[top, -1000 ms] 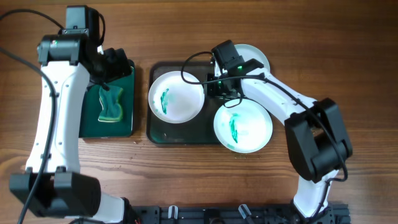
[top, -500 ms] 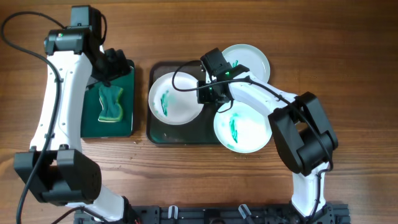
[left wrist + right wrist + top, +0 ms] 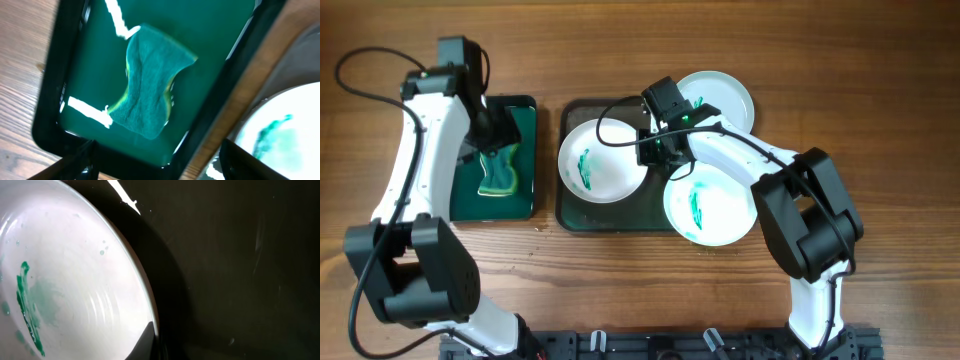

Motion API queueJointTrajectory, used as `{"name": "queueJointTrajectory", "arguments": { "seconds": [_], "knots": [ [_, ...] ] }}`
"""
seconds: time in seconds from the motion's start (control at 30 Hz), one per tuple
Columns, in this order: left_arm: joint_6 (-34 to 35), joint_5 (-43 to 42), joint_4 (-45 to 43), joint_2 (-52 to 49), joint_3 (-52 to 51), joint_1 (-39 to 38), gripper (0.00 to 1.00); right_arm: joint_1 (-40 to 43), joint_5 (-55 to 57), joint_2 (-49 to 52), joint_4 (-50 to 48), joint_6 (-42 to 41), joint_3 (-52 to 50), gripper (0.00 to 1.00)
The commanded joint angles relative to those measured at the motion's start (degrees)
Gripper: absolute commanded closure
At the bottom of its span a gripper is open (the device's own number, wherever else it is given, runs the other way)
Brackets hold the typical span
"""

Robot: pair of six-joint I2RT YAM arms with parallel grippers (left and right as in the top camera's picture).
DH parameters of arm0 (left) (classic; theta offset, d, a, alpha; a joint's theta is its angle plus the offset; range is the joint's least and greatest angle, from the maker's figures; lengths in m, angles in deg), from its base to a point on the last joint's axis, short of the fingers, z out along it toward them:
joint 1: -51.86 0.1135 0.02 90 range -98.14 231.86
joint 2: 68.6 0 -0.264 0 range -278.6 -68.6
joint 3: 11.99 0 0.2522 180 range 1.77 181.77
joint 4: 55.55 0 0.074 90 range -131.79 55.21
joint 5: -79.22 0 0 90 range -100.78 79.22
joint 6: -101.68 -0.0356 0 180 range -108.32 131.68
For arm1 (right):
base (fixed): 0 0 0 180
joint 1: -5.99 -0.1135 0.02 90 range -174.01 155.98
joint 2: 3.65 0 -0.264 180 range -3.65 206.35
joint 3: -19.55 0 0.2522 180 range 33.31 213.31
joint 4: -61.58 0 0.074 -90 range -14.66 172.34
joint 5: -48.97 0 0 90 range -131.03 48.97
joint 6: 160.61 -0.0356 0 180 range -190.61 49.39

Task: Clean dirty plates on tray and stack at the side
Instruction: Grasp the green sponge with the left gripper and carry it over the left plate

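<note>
A white plate [image 3: 603, 157] with green smears lies at the left of the dark tray [image 3: 610, 215]. A second smeared plate [image 3: 710, 203] lies half over the tray's right end. A third plate [image 3: 720, 95] lies on the table behind the tray's right corner. My right gripper [image 3: 658, 150] is at the first plate's right rim. In the right wrist view one finger [image 3: 152, 340] presses inside the rim of that plate [image 3: 75, 280], and the other finger is hidden in the dark below. My left gripper [image 3: 495, 135] is open and empty above a sponge [image 3: 498, 172].
The green sponge [image 3: 150, 90] lies in a small bright-green tray [image 3: 525, 115] holding water, left of the dark tray. In the left wrist view my open fingers [image 3: 160, 170] straddle that tray's [image 3: 210, 45] near edge. A rack edge runs along the table's front.
My right gripper moved left from the tray's middle to the left plate's rim, then stayed still. My left arm shifted a little so the gripper hangs over the sponge.
</note>
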Motion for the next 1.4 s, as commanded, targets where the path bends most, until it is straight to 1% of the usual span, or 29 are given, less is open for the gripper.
{"name": "queueJointTrajectory", "arguments": {
  "seconds": [0.0,0.17,0.3,0.37,0.43,0.5,0.6,0.67,0.73,0.93,1.03,1.13,1.23,1.37],
  "knots": [
    [-1.36,3.02,-3.93,-2.49,-5.81,0.26,0.28,0.02,1.27,1.7,-0.33,0.22,1.05,0.96],
    [-1.46,4.83,-11.58,-4.44,-10.16,0.26,0.28,0.02,1.25,1.7,-0.28,0.26,1.05,0.96],
    [-1.64,8.74,-14.67,-6.21,-10.75,0.26,0.28,0.02,1.27,1.7,-0.31,0.24,1.05,0.96],
    [-3.54,9.31,-16.2,-7.39,-10.75,0.26,0.28,0.02,1.27,1.7,-0.39,0.22,1.05,0.96],
    [-4.61,9.29,-17.57,-8.7,-10.75,0.24,0.3,0.02,1.27,1.7,-0.52,0.24,1.05,0.96],
    [-4.59,9.29,-18.36,-9.92,-10.75,0.24,0.37,0.02,1.25,1.7,-0.5,0.24,1.05,0.96],
    [-4.59,9.27,-18.56,-10.64,-10.75,0.24,0.56,0.02,1.27,1.7,-0.5,0.26,1.05,0.95],
    [-4.57,9.27,-18.53,-10.64,-10.75,0.24,0.72,0.02,1.25,1.7,-0.52,0.24,1.05,0.96],
    [-4.37,9.25,-18.51,-10.64,-10.75,0.24,0.96,0.02,1.25,1.7,-0.55,0.22,1.05,0.96],
    [-4.37,9.11,-17.68,-10.64,-10.75,0.24,0.96,0.02,1.25,1.7,-0.55,0.24,1.05,0.96],
    [-4.11,8.31,-14.67,-10.08,-9.29,0.24,0.96,0.02,1.2,1.7,-0.57,0.24,1.05,0.96],
    [-4.17,3.02,-8.0,-8.07,-4.13,0.24,0.96,0.02,0.96,1.7,-0.92,0.24,1.05,0.96],
    [-4.15,-3.5,-4.2,-5.66,0.07,0.2,0.96,0.2,0.85,1.7,-0.9,0.33,1.05,0.96],
    [-3.93,-20.44,-4.33,-3.08,1.44,-0.74,0.96,1.29,0.5,1.7,-0.15,-0.98,1.05,0.96]
  ]
}}
